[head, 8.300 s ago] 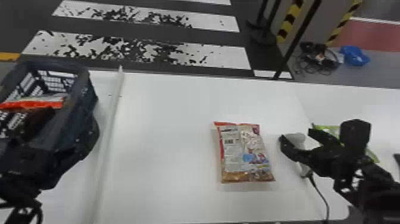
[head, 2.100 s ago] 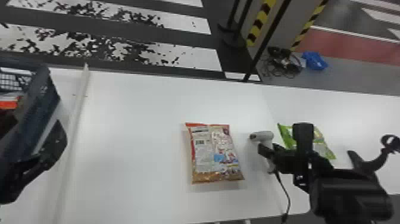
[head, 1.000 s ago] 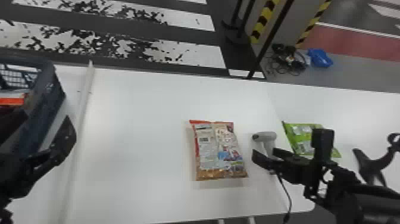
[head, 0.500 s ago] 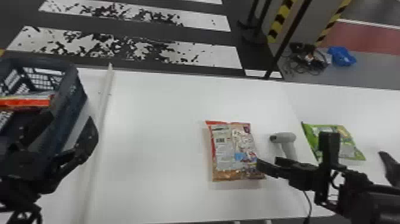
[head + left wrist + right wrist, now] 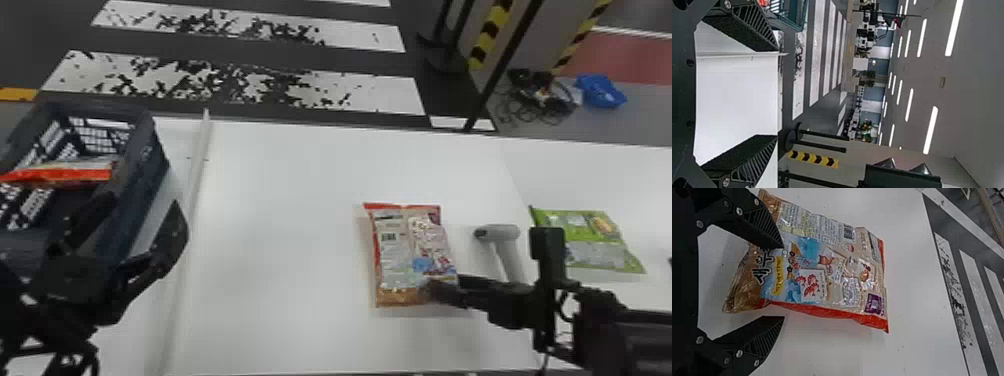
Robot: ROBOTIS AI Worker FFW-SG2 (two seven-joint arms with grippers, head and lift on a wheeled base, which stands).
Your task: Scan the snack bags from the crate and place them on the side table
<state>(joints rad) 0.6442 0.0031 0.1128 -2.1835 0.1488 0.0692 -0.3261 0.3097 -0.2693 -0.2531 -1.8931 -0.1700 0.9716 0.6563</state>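
red-edged snack bag [image 5: 400, 255] flat toward the right edge of the worktop [image 5: 280, 250], right end effector [image 5: 442, 291] spread wide at its near right corner, left end effector [image 5: 141, 201] spread wide by the crate [image 5: 142, 185]

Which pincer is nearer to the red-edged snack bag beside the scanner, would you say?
Right. The right pincer is at the near end of the snack bag, while the left pincer is by the crate, farther left.

1. Red-edged snack bag [image 5: 828, 278]: large dark lettering [image 5: 764, 271], a yellow label [image 5: 778, 276] with small characters, a barcode [image 5: 849, 233] and fine-print panels [image 5: 813, 225].
2. Green snack bag [image 5: 595, 245]: printed panels, too small to read.
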